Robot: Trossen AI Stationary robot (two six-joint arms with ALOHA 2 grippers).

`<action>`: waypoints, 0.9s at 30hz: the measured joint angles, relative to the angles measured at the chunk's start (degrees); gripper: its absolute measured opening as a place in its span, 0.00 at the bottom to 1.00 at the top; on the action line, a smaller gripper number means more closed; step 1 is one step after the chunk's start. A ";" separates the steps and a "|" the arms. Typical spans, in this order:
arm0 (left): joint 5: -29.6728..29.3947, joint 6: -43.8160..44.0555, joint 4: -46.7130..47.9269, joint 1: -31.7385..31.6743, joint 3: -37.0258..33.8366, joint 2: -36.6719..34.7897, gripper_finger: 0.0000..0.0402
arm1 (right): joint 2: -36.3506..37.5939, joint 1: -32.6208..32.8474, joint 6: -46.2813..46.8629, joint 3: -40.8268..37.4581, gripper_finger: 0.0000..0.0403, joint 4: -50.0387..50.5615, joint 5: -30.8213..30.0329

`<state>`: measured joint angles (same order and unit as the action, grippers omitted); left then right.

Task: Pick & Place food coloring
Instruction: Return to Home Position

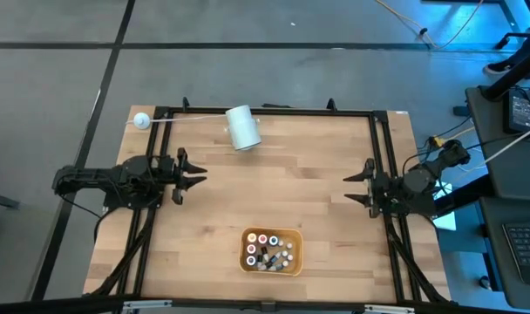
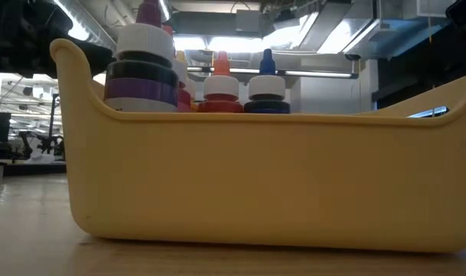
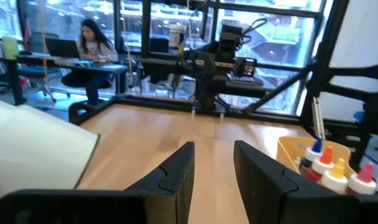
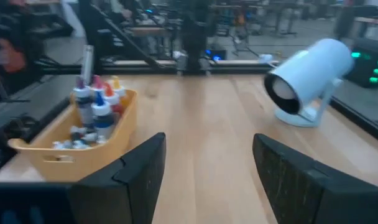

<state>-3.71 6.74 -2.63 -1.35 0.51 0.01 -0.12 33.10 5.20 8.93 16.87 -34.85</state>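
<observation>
The food coloring bottles (image 1: 269,252) stand and lie packed inside one yellow bin (image 1: 244,263); none is on the bare surface. About a dozen caps show from above (red, orange, blue, white, purple); the exact count cannot be told. The bin sits on the wooden table (image 1: 317,157) at its near edge, midway between left and right. One white lamp stands at the far edge, with one round white piece (image 1: 141,120) on its thin cord to its left. The left gripper (image 1: 195,177) and right gripper (image 1: 350,187) wait at opposite table sides, fingers parted, holding nothing. The floor is grey; one person (image 3: 92,46) sits at a desk beyond the table
</observation>
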 joint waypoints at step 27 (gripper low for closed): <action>-1.67 0.36 -0.57 -5.16 -0.02 0.02 0.27 | 0.07 -15.27 -9.48 -8.48 0.60 -21.48 21.72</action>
<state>-5.39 7.11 -3.20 -6.50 0.49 0.03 -0.05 17.83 -4.28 0.45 -4.61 -13.13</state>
